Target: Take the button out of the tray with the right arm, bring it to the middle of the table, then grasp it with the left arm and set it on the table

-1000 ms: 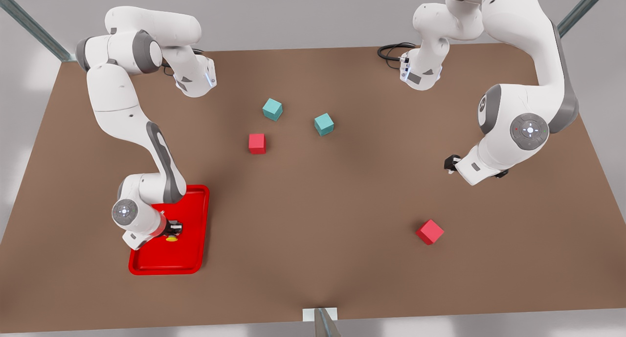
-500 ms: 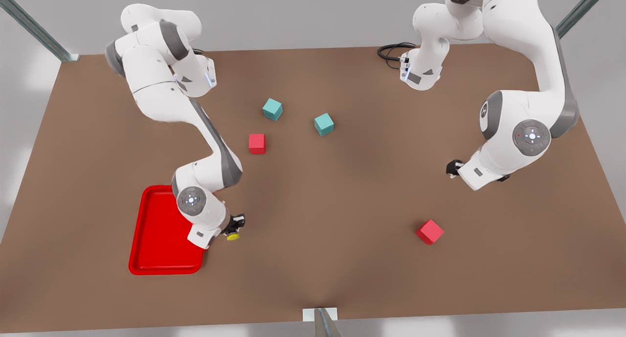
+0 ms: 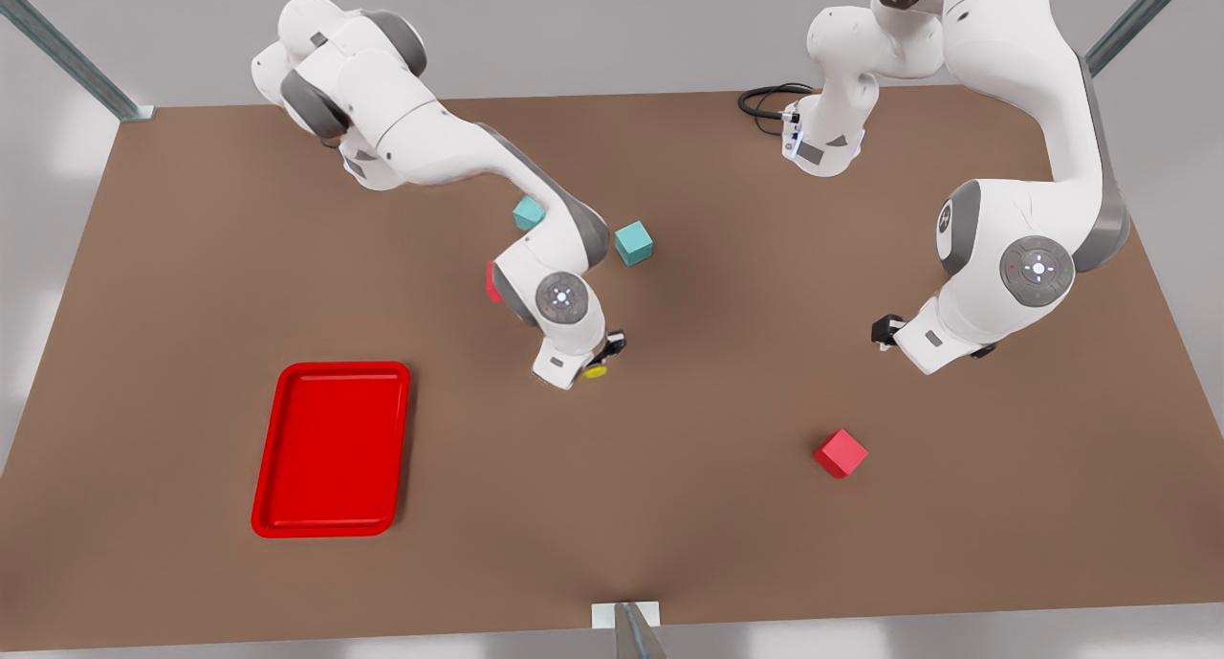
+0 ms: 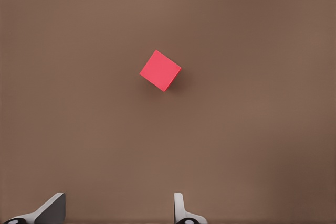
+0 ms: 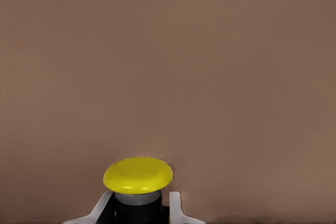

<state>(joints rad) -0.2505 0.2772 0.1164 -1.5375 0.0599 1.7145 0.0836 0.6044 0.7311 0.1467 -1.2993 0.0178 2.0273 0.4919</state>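
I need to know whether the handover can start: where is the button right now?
The button is held in the right gripper over the middle of the table, in the front view just below the nearer teal cube, well clear of the tray.

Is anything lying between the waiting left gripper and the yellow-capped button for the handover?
Nothing visible. Bare brown table separates the open left gripper from the yellow-capped button held in the right gripper; the red cube sits off that path.
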